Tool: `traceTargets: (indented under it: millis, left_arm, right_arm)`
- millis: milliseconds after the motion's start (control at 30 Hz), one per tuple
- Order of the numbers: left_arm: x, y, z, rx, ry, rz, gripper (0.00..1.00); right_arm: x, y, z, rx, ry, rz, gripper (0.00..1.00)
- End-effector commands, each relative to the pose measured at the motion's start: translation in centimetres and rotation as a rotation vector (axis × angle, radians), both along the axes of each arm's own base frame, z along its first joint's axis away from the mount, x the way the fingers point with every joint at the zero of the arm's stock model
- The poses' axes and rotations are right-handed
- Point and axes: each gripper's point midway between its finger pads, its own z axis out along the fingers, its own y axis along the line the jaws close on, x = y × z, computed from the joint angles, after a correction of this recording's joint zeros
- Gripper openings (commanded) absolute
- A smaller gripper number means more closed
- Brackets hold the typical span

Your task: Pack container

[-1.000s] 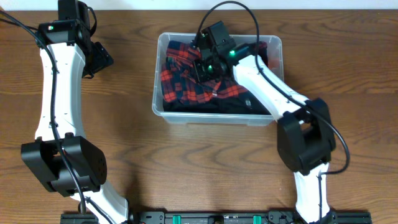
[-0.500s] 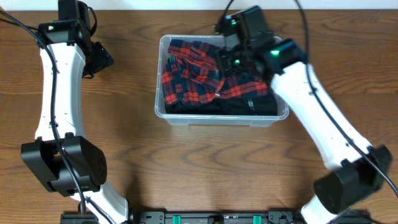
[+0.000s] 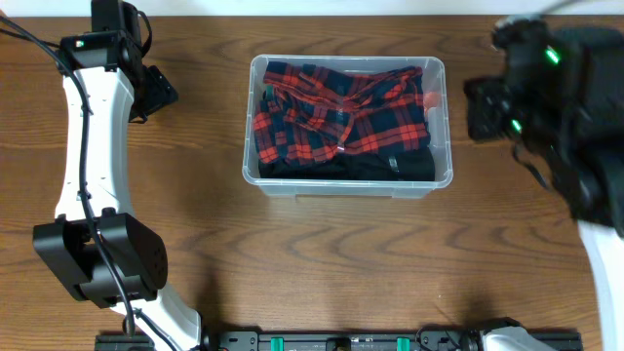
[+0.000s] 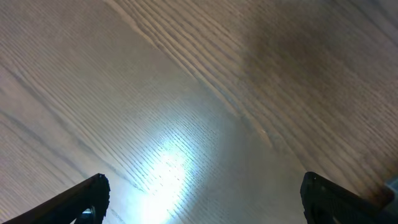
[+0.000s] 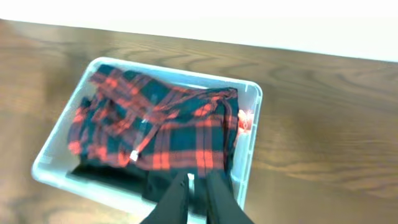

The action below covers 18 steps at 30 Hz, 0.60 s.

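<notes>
The left arm [image 3: 86,146] is cut off at its foot by the lower edge of the overhead view, near 7 o'clock on the desk [image 3: 341,263]. It reaches up the left side to about 10 o'clock, where the left gripper [image 3: 156,93] points in toward the middle. Its wrist view shows only bare wood with a patch of glare. The two fingertips [image 4: 84,200] peep in at the bottom corners (spread wide, nothing between them).

The container [image 3: 346,187] stands at 12 o'clock, well apart from the left gripper. A red and dark plaid cloth [image 3: 331,112] fills most of it and hides its floor, and black fabric [image 3: 341,168] shows along the near side. A small red thing [image 3: 430,97] at the 3 o'clock end is too small to name.

The right arm [image 3: 565,107], at 2 o'clock, is blurred, looms large and runs off the right edge, so its gripper cannot be made out from above. In its own wrist view the right gripper [image 5: 194,186] looks toward the container from off to one side. Its jaws are all but closed (a mere sliver apart) and hold nothing.
</notes>
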Motion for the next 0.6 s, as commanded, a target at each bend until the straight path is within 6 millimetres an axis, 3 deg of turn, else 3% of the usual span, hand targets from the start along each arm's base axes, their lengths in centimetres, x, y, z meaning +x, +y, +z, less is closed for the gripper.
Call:
traceTargets:
  millis: [0,133,233,267,300,567]
  left_arm:
    - [-0.2,0.2,-0.4,0.002,0.013,0.008,0.98]
    - [-0.2,0.2,-0.4,0.002,0.013,0.008,0.98]
    - [-0.2,0.2,-0.4,0.002,0.013,0.008,0.98]
    - [-0.2,0.2,-0.4,0.002,0.013,0.008,0.98]
    - [-0.2,0.2,-0.4,0.002,0.013,0.008,0.98]
    - [-0.2,0.2,-0.4,0.003,0.013,0.008,0.98]
  right_arm:
    - [-3.4,-0.9,1.7,-0.038,-0.055,0.031,0.12]
    - [-7.9,-1.7,2.9,-0.033,-0.08,0.029,0.18]
    - [-10.9,-2.3,3.4,-0.029,-0.103,0.029,0.56]
    - [-11.7,-2.5,3.5,-0.028,-0.107,0.028,0.84]
    - [-12.4,-2.6,3.5,-0.028,-0.11,0.028,0.99]
    - [-17.1,-3.5,2.2,-0.036,-0.062,0.03,0.99]
